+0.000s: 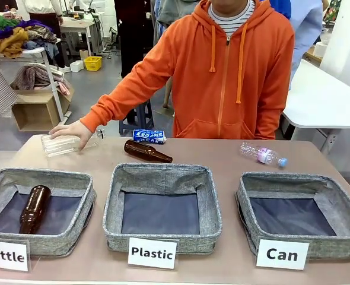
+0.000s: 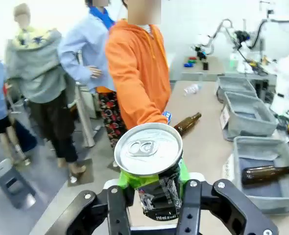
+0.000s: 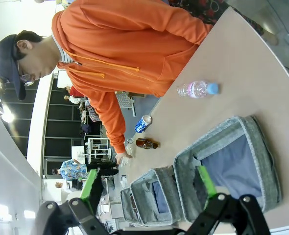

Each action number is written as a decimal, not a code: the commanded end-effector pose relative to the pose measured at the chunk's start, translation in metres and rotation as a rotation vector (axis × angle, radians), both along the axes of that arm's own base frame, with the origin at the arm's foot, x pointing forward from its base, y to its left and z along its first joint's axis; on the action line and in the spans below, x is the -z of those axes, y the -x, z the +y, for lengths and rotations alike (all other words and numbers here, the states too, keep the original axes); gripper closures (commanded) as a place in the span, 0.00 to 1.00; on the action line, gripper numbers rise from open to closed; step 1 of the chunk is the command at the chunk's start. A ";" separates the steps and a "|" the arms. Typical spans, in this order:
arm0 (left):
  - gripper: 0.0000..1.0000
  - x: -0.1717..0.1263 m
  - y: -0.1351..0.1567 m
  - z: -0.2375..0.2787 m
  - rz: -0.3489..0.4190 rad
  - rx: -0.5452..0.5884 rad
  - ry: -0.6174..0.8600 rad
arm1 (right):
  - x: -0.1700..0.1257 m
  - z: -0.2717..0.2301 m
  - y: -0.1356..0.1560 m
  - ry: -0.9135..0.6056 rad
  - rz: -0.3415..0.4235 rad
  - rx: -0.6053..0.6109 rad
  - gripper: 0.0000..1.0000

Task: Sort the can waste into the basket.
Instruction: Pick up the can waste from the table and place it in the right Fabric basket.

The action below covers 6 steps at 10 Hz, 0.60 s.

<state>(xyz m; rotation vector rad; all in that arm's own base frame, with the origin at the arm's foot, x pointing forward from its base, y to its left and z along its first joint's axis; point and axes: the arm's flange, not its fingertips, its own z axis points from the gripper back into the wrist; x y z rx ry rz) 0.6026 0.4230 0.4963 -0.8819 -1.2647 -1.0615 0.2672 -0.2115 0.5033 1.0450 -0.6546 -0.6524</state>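
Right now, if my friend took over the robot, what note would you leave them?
Left gripper: shut on the dark can, held up in the air.
Right gripper: open, holding nothing.
Blue can: lying at the table's far edge, in front of the person.
Can basket: on the robot's right, no can inside.
Person's hand: resting on a clear bottle at the far left.
Done: the dark can is picked up.
Left: put it in the Can basket, then fetch the blue can and put that in too.
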 end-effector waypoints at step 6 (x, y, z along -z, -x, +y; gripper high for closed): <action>0.99 -0.032 0.091 0.082 0.003 -0.272 -0.040 | 0.001 -0.002 -0.002 -0.007 -0.031 -0.001 0.00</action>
